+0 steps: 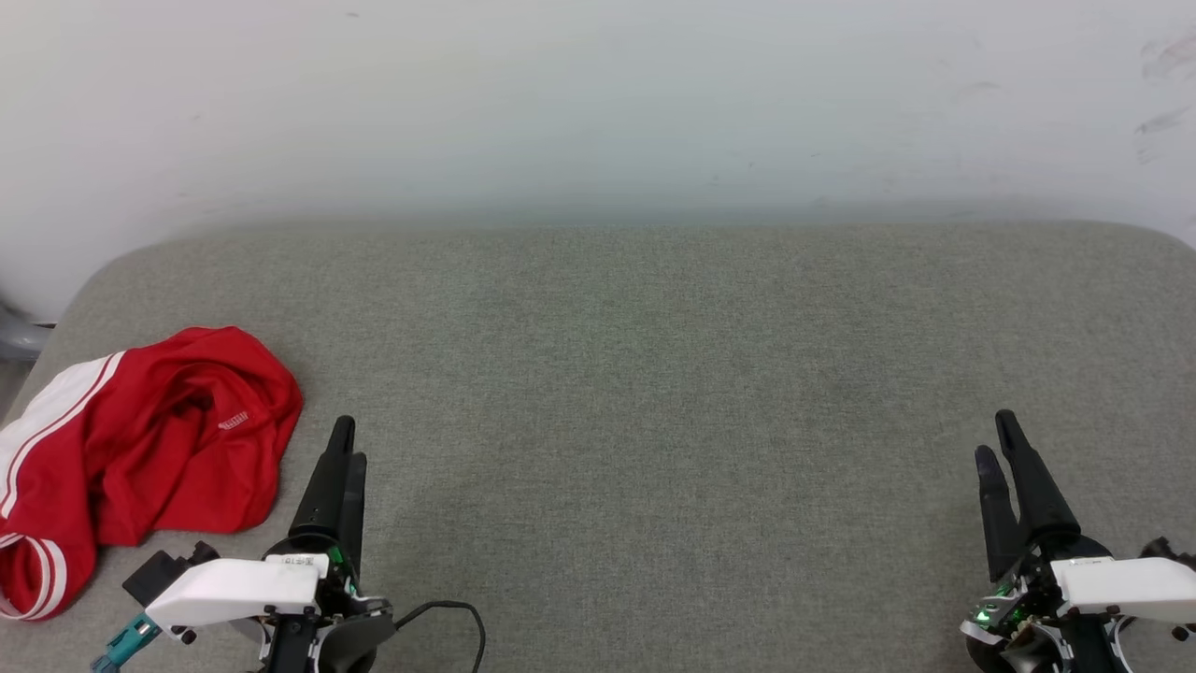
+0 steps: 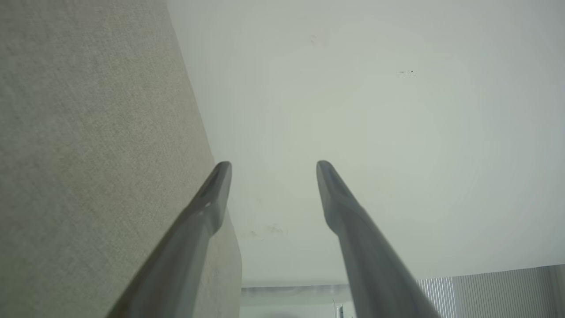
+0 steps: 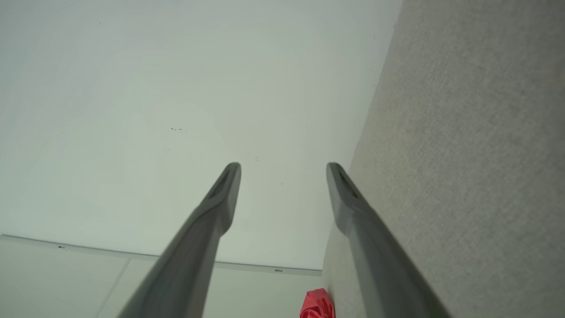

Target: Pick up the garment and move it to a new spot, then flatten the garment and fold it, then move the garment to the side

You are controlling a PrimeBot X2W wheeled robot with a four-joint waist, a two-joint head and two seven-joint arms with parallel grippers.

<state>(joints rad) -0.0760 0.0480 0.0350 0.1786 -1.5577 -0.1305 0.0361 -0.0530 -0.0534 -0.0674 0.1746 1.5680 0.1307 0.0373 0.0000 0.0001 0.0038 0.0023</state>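
Garment (image 1: 154, 449): a red shirt with white striped trim, lying in a crumpled heap at the far left edge of the grey padded table (image 1: 654, 393). Part of it bunches toward the near left corner. It is not spread out, and no fold lines or squared edges are visible. The chest side cannot be made out in this state.

Left gripper (image 1: 348, 447): raised over the table just to the right of the garment, close to the cloth but apart from it. Its wrist view shows the two fingers spread with nothing between them.

Right gripper (image 1: 994, 436): near the right edge of the table, well apart from the garment. Its fingers are likewise spread and empty.

Middle of the table: bare grey fabric from front to the pale wall (image 1: 598, 93) behind.

Assessment of progress: nothing visible counts as completed. The heap at the edge reads as a start condition, not as a folded piece set aside. Outstanding steps, in my judgement:
- pick up the garment and carry it toward the open middle;
- flatten it;
- fold it;
- move the folded piece to the side.

The left gripper is the better placed for the first grasp. The crumpled layers suggest a pinch may gather more than one thickness of cloth, which would complicate flattening.
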